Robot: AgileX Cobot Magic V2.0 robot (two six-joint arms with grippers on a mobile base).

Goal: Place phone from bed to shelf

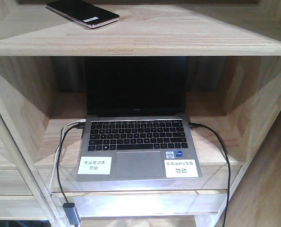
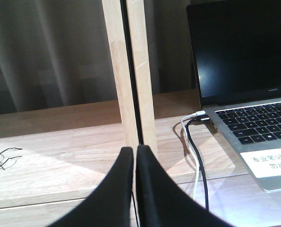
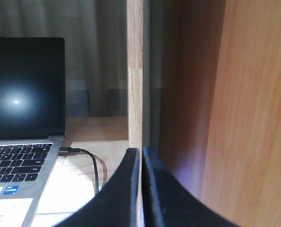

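The phone (image 1: 82, 12), a thin glossy black slab with a small white sticker and a pinkish rim, lies flat on the top board of the pale wood shelf (image 1: 187, 33), at its left. No gripper touches it. The bed is out of view. My left gripper (image 2: 134, 151) is shut with nothing between its black fingers, low in front of a shelf upright (image 2: 131, 71). My right gripper (image 3: 140, 152) is also shut and empty, facing another upright (image 3: 134, 71) at the right of the laptop compartment. Neither gripper shows in the front view.
An open grey laptop (image 1: 138, 142) with a black screen fills the compartment below the phone. Black and white cables (image 2: 194, 156) run from its left side, a black cable (image 3: 90, 163) from its right. A brown wooden panel (image 3: 244, 113) stands close on the right.
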